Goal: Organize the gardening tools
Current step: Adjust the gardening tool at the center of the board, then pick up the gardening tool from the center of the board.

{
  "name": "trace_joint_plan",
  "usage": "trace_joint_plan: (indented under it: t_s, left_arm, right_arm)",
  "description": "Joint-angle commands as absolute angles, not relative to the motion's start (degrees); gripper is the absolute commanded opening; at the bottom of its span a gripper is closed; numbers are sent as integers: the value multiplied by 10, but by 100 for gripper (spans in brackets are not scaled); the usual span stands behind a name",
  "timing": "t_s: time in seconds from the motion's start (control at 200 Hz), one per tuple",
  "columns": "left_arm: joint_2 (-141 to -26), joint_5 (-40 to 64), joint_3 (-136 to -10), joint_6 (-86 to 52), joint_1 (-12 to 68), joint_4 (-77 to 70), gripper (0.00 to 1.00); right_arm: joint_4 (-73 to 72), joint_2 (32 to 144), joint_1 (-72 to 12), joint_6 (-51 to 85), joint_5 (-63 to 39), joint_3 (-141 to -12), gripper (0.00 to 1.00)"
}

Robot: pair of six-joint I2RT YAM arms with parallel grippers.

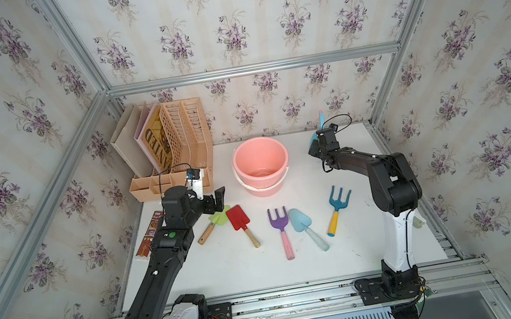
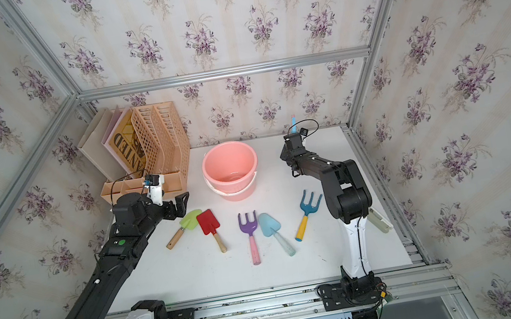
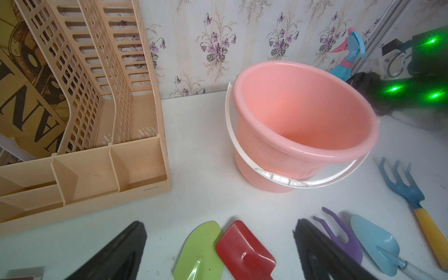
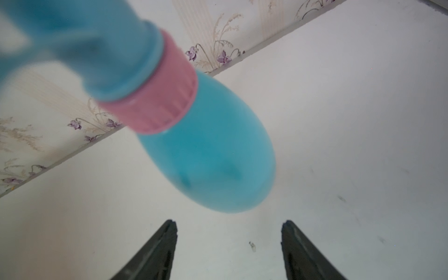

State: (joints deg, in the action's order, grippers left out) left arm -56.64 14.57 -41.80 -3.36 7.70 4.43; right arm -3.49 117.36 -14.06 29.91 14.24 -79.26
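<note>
A white bench (image 1: 229,267) in a booth with flowered wallpaper, with two robot arms reaching in from the near edge. The blue spray bottle (image 4: 208,157) stands at the back right of the bench, close to the rear wall (image 1: 272,96) and to the right of a pink bucket (image 1: 265,189). The right arm is stretched towards it.

The step in hand looks like setting down this bottle. To do it well, the right claw (image 4: 229,221) probably needs to draw back until the round blue body stands clear of its jaws. It should stay open and leave the bottle standing. The body looks smooth and curved, so a sideways knock could tip it against the wall. A level, straight retreat seems safest.

The right claw is released. Its two dark jaws stand apart with bare bench between them. The bottle is just beyond the tips and the jaws neither hold nor touch it.

The left claw (image 3: 219,223) is spread wide and grasps nothing. It hovers over the blades of the lime spade (image 3: 198,252) and the red spade (image 3: 244,252), which lie side by side. Further right lie the purple fork (image 1: 278,220), the light-blue trowel (image 1: 300,220) and the blue fork (image 1: 339,201), all flat on the bench in front of the bucket.
</note>
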Motion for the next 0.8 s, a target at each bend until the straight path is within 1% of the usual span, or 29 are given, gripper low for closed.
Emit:
trace_joint_plan:
  t_s: [0.0, 0.22, 0.365, 0.545, 0.719, 0.794]
  left_arm:
    - [-570, 140, -424, -31, 78, 45, 99]
    - [-575, 145, -443, -40, 78, 102, 99]
    - [-572, 138, -448, -45, 79, 145, 99]
    - [-570, 146, -453, -58, 81, 187, 99]
    - [-572, 145, -459, -62, 82, 212, 99]
    - [-578, 172, -461, -62, 82, 215, 99]
  right_arm:
    - [-15, 1138, -152, 278, 136, -771, 76]
    - [52, 1050, -166, 268, 120, -711, 87]
    - [92, 996, -171, 263, 79, -673, 93]
    - [156, 958, -184, 258, 40, -649, 97]
    - [231, 919, -183, 309, 28, -627, 100]
    - [254, 895, -183, 333, 18, -616, 100]
